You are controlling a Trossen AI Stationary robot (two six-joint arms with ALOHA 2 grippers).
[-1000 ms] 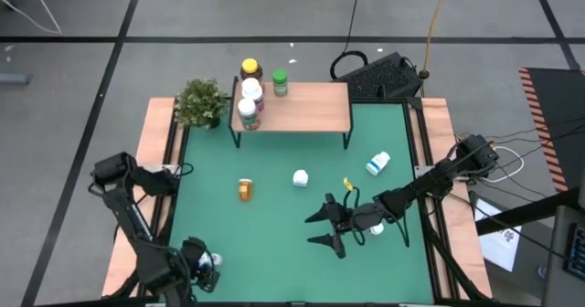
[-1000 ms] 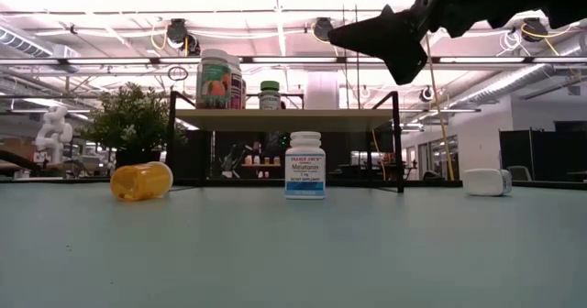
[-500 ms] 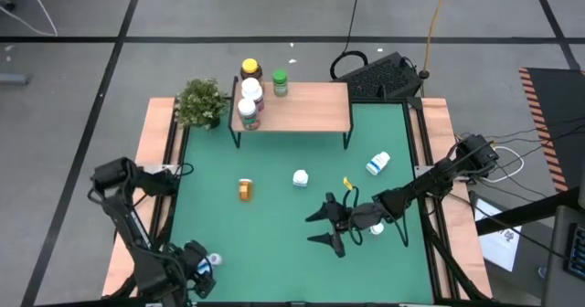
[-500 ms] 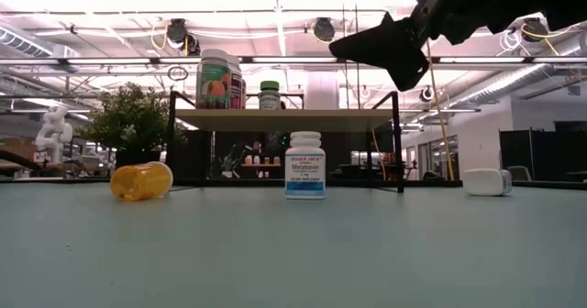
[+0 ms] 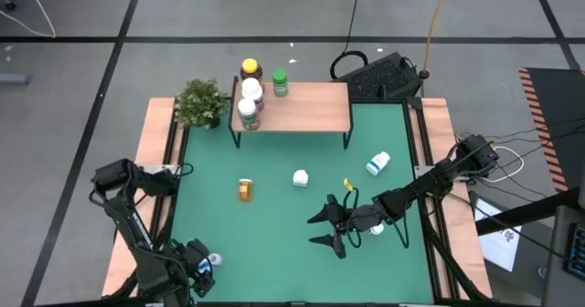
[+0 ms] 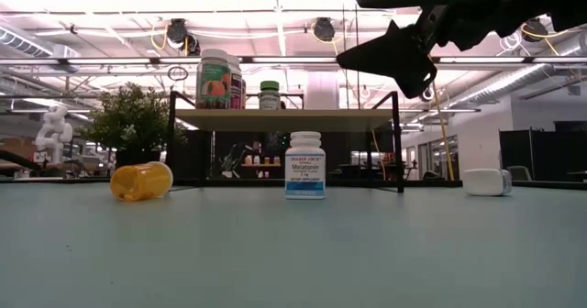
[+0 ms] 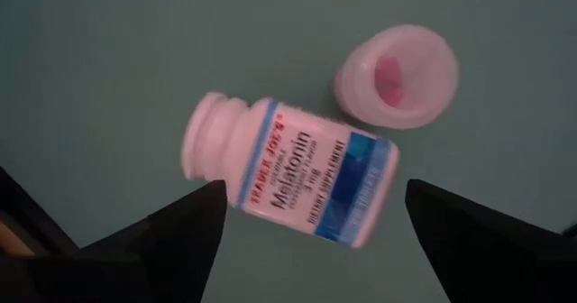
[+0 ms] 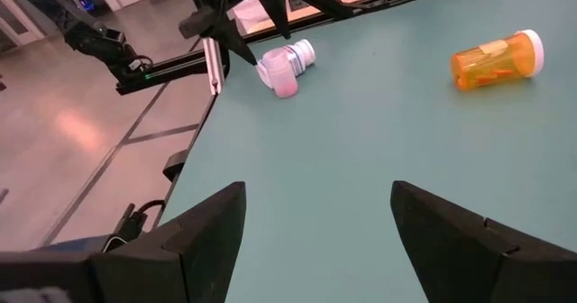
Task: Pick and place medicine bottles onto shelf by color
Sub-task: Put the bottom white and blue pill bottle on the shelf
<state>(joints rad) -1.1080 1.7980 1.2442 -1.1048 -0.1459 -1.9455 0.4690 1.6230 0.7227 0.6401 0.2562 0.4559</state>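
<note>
My left gripper [image 5: 197, 265] hangs open over the table's near-left corner. In the left wrist view its fingers stand on either side of a blue-labelled white bottle [image 7: 293, 172] lying on its side, touching nothing; a second white bottle [image 7: 397, 76] shows end-on beside it. My right gripper [image 5: 327, 230] hovers open above the table's middle-right. An amber bottle [image 5: 245, 190] lies on its side, a white bottle [image 5: 300, 177] stands upright, and a blue-labelled white one [image 5: 377, 164] lies flat. The shelf [image 5: 302, 108] at the far edge carries several bottles [image 5: 249, 102] at its left end.
A potted plant [image 5: 201, 101] stands left of the shelf at the table's far-left corner. The shelf's middle and right part [image 5: 320, 106] is bare wood. Wooden strips [image 5: 445, 188] run along the table's sides. A dark keyboard-like object [image 5: 384, 74] lies beyond the far edge.
In the low view my right gripper has sunk slightly, staying open. The bottles have kept their places.
</note>
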